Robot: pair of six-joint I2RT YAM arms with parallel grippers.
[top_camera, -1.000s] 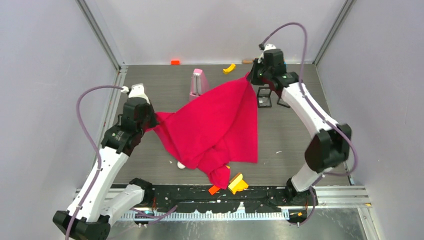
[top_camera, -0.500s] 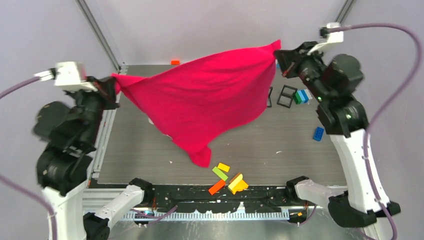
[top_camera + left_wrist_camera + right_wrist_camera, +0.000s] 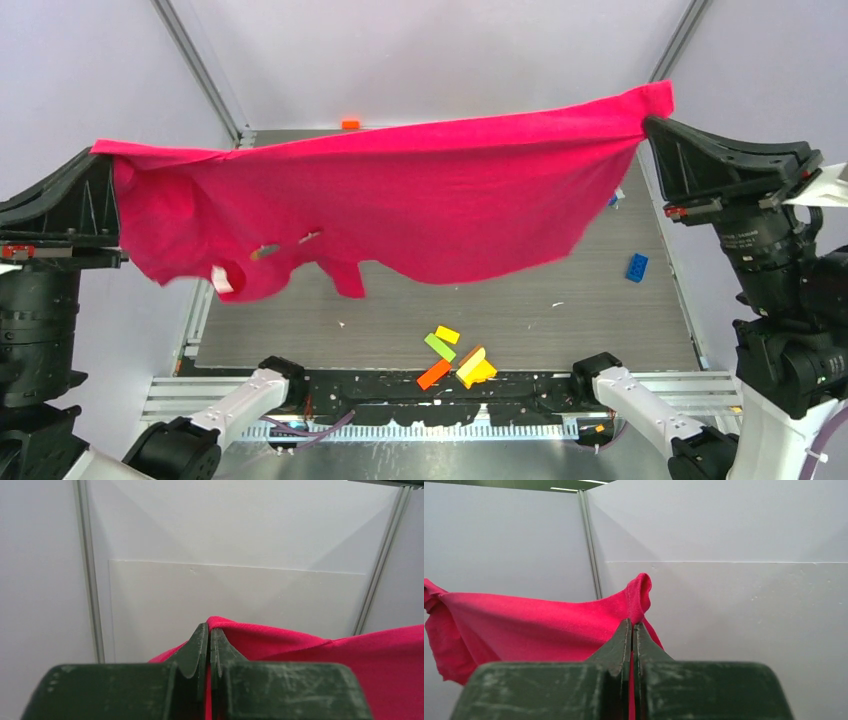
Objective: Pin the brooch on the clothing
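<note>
Grey tabletop (image 3: 560, 300) lay below, dotted with small coloured blocks (image 3: 455, 358). High above it the crimson T-shirt (image 3: 430, 200) hung stretched wide between the arms, left gripper (image 3: 209, 639) and right gripper (image 3: 632, 630) each clamped tight on an opposite edge of the cloth.

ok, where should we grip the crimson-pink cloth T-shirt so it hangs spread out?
Pinch the crimson-pink cloth T-shirt at both ends of its top edge, one arm each, coming in from the outer sides. The left gripper and right gripper are shut on the bunched edge there, and it runs nearly straight between them, the body hanging as one wide sheet.
</note>
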